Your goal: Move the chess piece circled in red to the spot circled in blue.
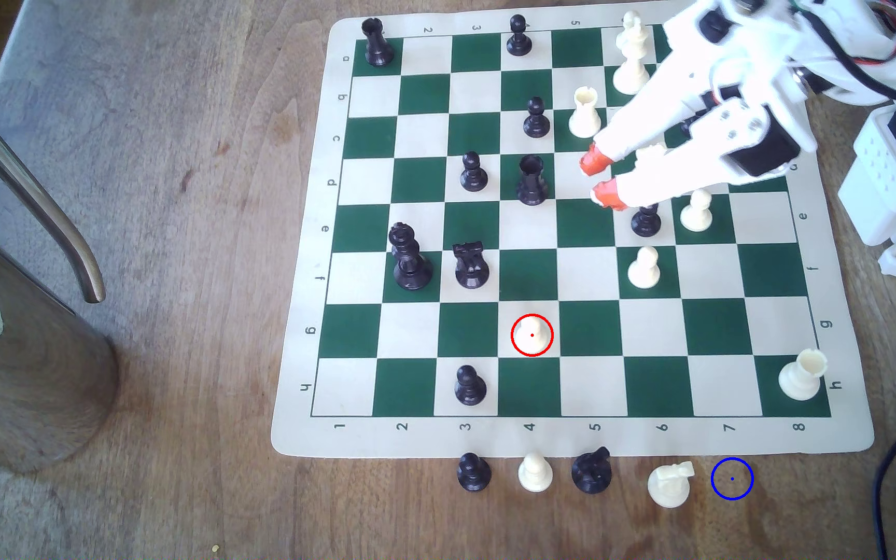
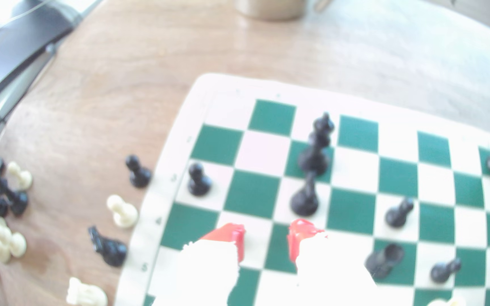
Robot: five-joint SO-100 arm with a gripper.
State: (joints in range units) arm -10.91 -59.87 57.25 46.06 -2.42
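Blocking cream pieces: gripper [image 1: 603, 177] arm.

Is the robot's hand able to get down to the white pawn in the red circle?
Probably yes. The hand hangs mostly shut above the board's middle, and the pawn stands alone on its square, with empty squares on all four sides, though black pieces stand at two of its corners.
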